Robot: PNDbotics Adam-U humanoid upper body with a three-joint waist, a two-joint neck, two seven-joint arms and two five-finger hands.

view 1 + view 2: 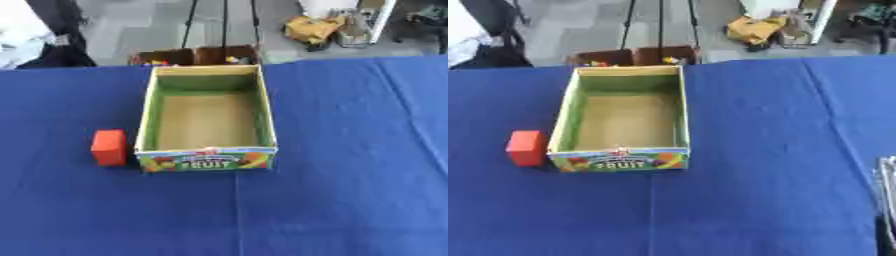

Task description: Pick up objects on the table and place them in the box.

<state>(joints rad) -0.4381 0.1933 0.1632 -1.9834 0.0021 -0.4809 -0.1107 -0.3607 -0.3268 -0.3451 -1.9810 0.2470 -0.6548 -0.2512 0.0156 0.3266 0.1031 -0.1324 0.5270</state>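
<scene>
A red block point(109, 146) lies on the blue table point(350, 150), just left of the box's near left corner. The cardboard box point(263, 112) stands open in the middle of the table, with green inner walls, a bare brown floor and a colourful "FRUIT" label on its front wall. Nothing lies inside it. A silver and black part of my right hand point(887, 197) shows at the right edge of the right eye view, well away from the box and the block. My left hand shows in no view.
Beyond the table's far edge stand a brown carton point(197, 56) with small items, tripod legs point(223, 22) and yellow clutter point(313, 29) on the floor. Blue cloth spreads right of the box and in front of it.
</scene>
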